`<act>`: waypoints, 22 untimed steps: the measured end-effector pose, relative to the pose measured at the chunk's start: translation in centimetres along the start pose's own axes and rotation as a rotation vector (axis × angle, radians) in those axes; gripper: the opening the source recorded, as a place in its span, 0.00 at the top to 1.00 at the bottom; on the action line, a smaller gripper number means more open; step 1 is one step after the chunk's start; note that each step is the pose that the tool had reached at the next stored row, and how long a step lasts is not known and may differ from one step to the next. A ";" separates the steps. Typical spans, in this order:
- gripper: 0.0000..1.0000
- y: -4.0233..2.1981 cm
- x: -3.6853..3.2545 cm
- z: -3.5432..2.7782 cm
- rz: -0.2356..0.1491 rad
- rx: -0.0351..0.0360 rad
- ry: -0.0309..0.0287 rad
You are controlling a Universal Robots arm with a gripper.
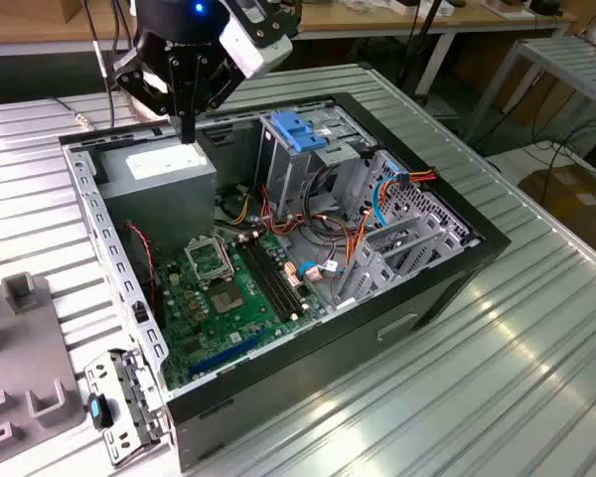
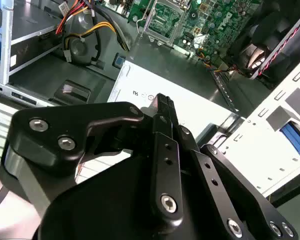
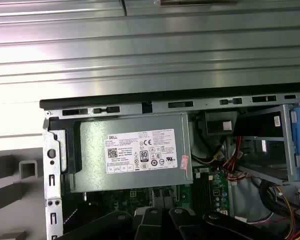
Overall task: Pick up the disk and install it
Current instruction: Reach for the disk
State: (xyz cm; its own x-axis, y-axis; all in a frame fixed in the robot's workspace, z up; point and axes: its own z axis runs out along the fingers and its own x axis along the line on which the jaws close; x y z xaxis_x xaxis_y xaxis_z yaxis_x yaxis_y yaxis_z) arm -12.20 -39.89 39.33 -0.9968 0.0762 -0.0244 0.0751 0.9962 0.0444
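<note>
- Claw point(image 1: 186, 125) hangs over the back corner of the open computer case point(image 1: 328, 348), its fingers drawn together to a point and gripping nothing. I judge the pick-up not yet begun.
- Ribbed, satin-grey metal worktop point(image 1: 497, 328) carries everything.
- Case: black-rimmed sheet steel with perforated rails, and a green motherboard point(image 1: 228, 298) flat on its floor.
- Power-supply box point(image 1: 159, 171): a smooth grey slab with a white sticker, directly under the claw and apart from it.
- Tall grey metal cage point(image 1: 278, 169) with a glossy blue plastic cap stands just beside that box.
- Disk: I cannot tell where it lies. A blue strip point(image 2: 295, 137) outside the case wall in the second wrist view might be its carrier frame.
- Any grasp would call for the fingers to part first, then close squarely on hard, slippery metal.
</note>
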 end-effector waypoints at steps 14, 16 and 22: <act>0.89 -0.07 0.92 0.03 0.000 0.0000 0.0000; 0.89 -0.08 1.01 0.03 0.000 0.0000 0.0000; 0.89 -0.11 1.38 0.06 0.000 0.0000 0.0000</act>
State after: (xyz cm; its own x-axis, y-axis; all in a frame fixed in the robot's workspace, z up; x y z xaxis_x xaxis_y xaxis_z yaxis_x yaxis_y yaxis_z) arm -13.58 -39.89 39.23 -0.9968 0.0762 -0.0245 0.0751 0.9962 0.0444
